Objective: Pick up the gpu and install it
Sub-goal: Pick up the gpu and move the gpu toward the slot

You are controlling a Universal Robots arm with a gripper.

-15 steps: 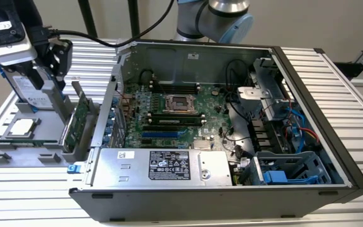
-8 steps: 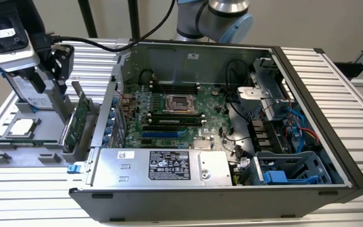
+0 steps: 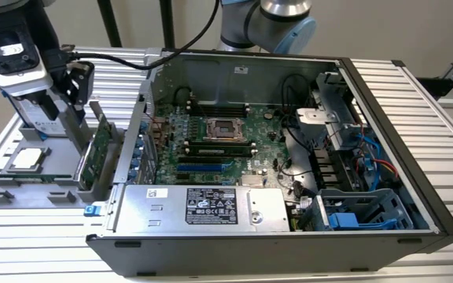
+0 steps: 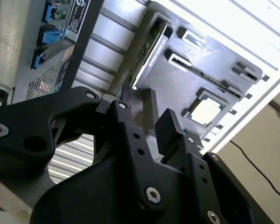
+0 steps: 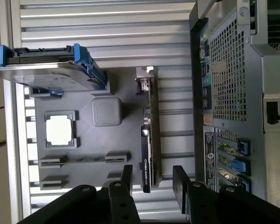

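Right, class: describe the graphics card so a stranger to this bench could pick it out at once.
Find the open computer case; a grey tray sits at its side, on the exterior view's left. The graphics card stands on edge along the tray's side nearest the case: a thin green board, unlike the silver drive and the flat square chip.

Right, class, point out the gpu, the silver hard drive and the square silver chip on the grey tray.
gpu (image 5: 148, 149), first wrist view, on its dark edge.
silver hard drive (image 5: 42, 77), first wrist view, middle of its silver face.
square silver chip (image 5: 59, 129), first wrist view, centre of its lid.
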